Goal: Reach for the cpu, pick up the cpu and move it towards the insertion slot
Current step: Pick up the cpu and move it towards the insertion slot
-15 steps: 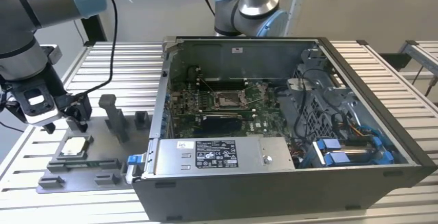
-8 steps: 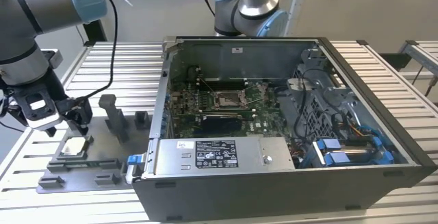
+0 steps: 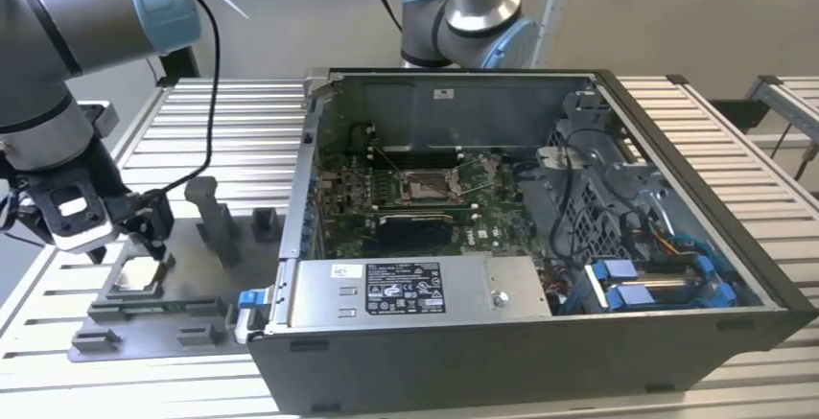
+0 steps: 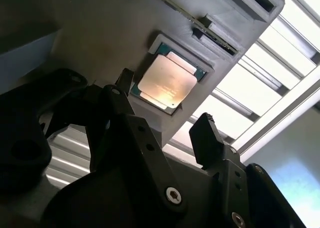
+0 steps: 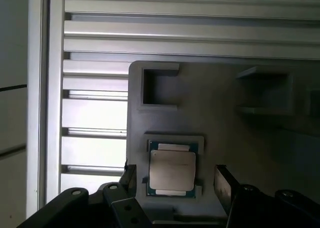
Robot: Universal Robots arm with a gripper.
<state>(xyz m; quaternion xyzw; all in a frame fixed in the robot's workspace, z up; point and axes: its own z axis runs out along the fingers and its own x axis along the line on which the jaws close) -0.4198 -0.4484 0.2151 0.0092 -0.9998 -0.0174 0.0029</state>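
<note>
Hand (image 3: 126,243) was open, poised over the cpu (image 5: 172,170) without gripping it. Cpu sat in a recess of the grey fixture plate (image 5: 215,138); insertion slot (image 3: 423,185) lay well apart from that plate.

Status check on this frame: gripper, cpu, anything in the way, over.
Gripper open, jaws flanking the cpu, no grip. Cpu flat in its grey fixture nest. Nothing seen between jaws and cpu.

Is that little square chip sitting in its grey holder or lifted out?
In its holder: the cpu lies flat in a recess of the grey fixture, the open pincer straddling it without touching.
</note>
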